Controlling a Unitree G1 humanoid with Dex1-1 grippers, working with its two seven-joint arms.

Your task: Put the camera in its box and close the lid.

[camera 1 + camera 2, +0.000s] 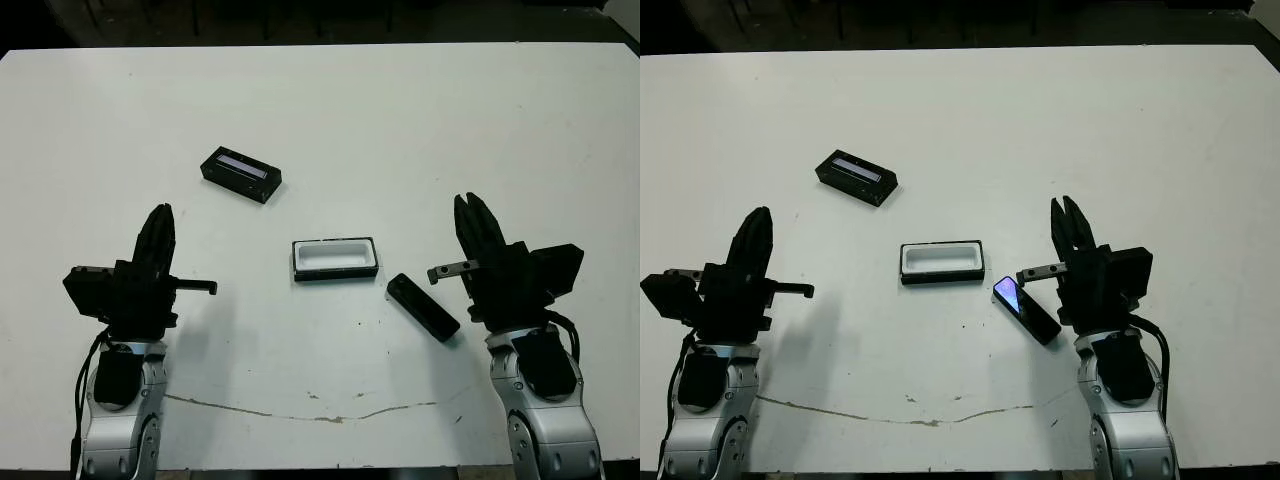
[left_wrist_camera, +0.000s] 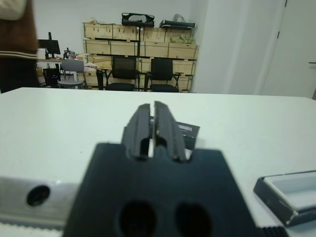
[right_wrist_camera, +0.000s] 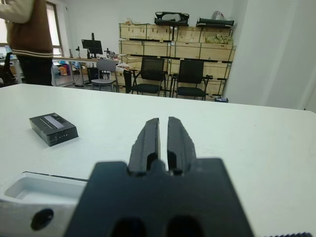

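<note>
The box (image 1: 335, 259), a shallow black tray with white lining, lies open near the table's middle. The camera (image 1: 423, 306), a slim black bar, lies at an angle just right of it, a glossy patch showing on its far end (image 1: 1006, 291). The lid (image 1: 240, 174), a black block with a pale strip, rests further back and to the left. My left gripper (image 1: 160, 212) hovers shut left of the box, holding nothing. My right gripper (image 1: 470, 203) is shut too, just right of the camera and touching nothing. The right wrist view shows the lid (image 3: 53, 129) and a corner of the box (image 3: 39, 190).
The white table (image 1: 400, 120) has a thin dark crack line (image 1: 300, 412) near its front edge. Beyond the table a person (image 3: 24, 34) stands at the far left, with office chairs (image 3: 148, 74) and stacked wooden crates (image 3: 173, 39) behind.
</note>
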